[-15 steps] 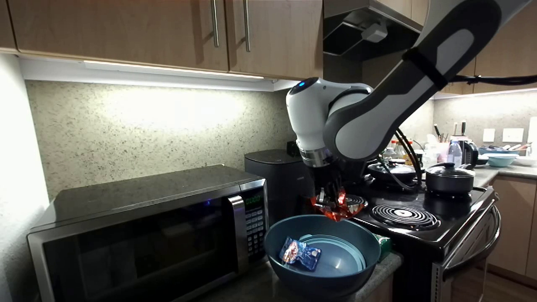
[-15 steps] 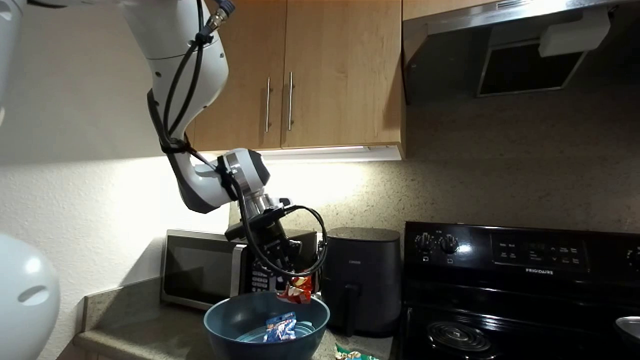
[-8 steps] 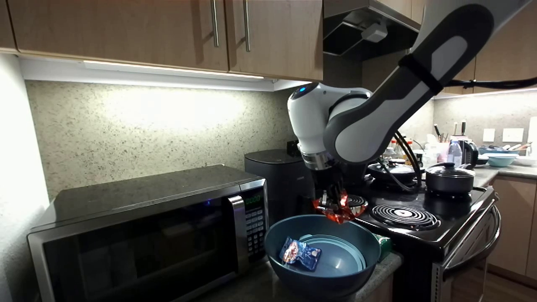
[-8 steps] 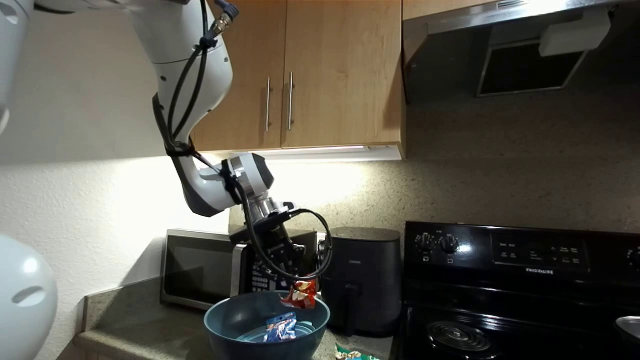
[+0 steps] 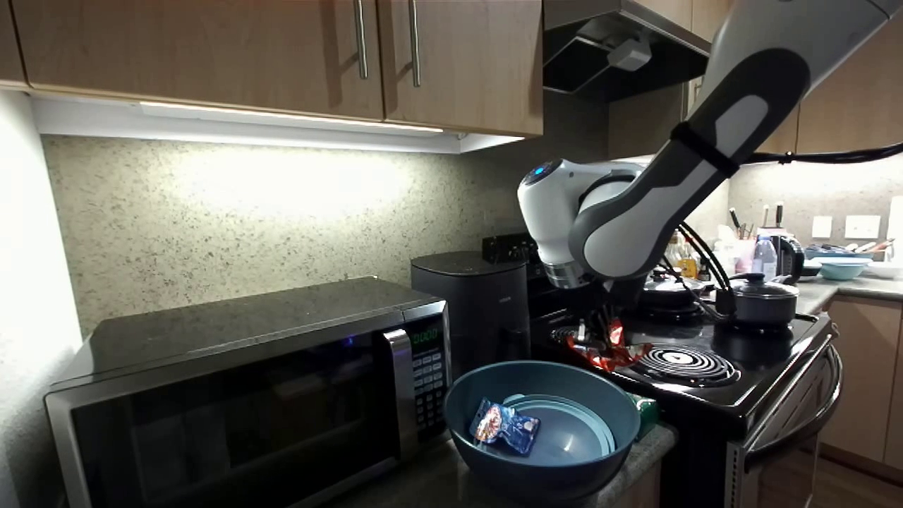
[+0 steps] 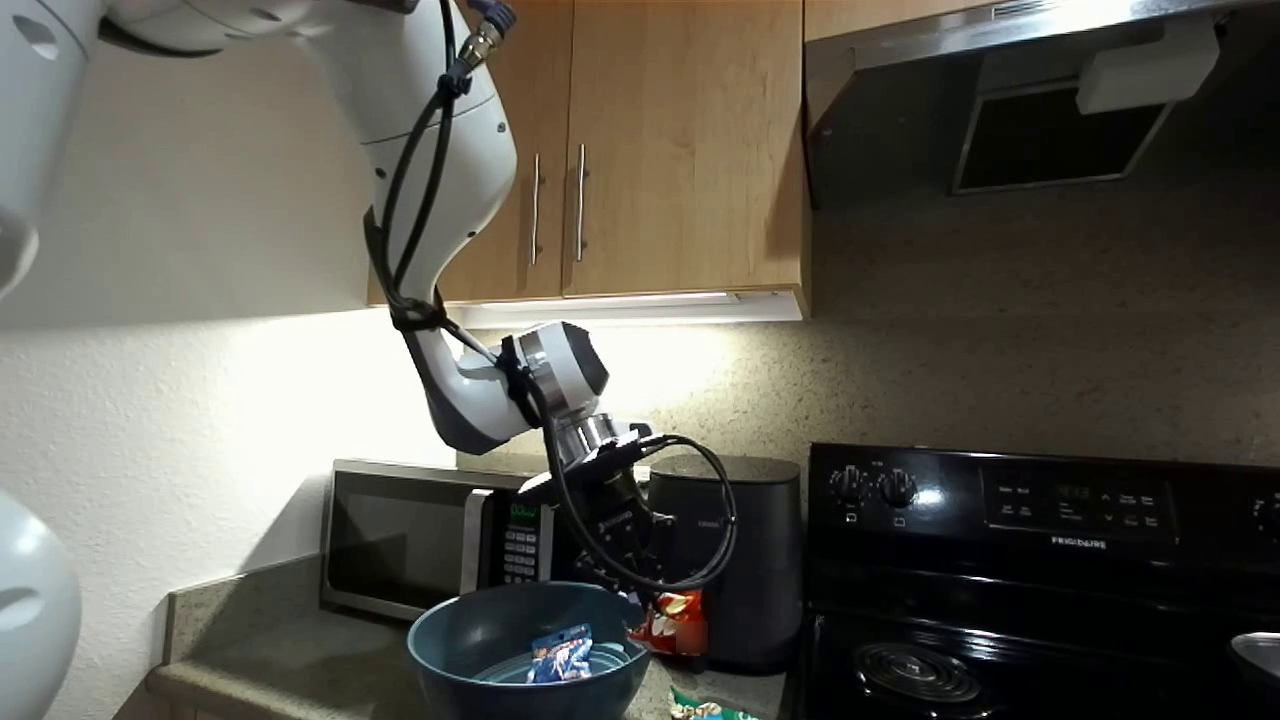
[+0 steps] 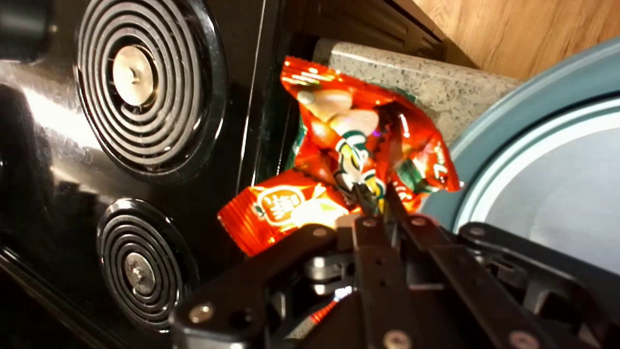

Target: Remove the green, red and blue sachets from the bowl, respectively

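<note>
The crinkly red sachet (image 7: 324, 121) is pinched by my gripper (image 7: 380, 199), whose fingers have closed on its middle. It hangs in the air just outside the bowl's rim on the stove side, as both exterior views show. Inside the dark blue bowl (image 5: 543, 480) lies the blue sachet (image 5: 504, 427), resting by a paler blue round piece (image 5: 600, 423). On the counter between bowl and stove, the green sachet (image 6: 708, 709) is partly seen; in the wrist view the red sachet covers most of it.
A microwave (image 5: 247, 416) and a black air fryer (image 6: 725, 560) stand behind the bowl. The stove (image 7: 242, 97) with coil burners adjoins the counter strip (image 7: 387, 68). Lidded pots (image 5: 758, 305) sit farther back on it. Upper cabinets (image 6: 690, 150) and a range hood hang above.
My gripper has carried the red sachet sideways toward the stove, from above the bowl's rim to outside it, and somewhat lower. The blue and green sachets and the bowl stayed still.
</note>
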`<state>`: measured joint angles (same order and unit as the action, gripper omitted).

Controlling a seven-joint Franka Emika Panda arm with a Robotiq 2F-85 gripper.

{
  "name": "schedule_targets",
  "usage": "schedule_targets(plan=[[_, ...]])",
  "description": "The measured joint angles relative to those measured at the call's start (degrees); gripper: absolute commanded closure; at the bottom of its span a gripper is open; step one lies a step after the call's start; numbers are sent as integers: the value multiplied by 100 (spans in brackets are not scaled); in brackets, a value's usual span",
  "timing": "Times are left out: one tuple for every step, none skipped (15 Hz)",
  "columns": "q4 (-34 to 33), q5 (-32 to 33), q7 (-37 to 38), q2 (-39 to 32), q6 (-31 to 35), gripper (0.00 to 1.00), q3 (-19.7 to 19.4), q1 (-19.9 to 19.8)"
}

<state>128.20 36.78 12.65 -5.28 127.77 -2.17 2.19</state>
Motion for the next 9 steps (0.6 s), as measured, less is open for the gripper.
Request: schedule_targets(plan=[[1, 0, 0, -27, -2, 99, -34, -35], [4, -3, 0, -65, -2, 99, -54, -69], [7, -11, 0, -115, -2, 99, -75, -92], [8, -12, 0, -180, 1, 99, -92, -120], [7, -12, 0, -259, 4, 99, -118, -141], [1, -12, 0, -349, 17, 99, -156, -155], [-8, -12, 0, -448, 48, 99, -192, -174], [-27, -18, 0, -548, 99, 99, -218, -202], [-59, -33, 0, -654, 159, 99, -247, -225]])
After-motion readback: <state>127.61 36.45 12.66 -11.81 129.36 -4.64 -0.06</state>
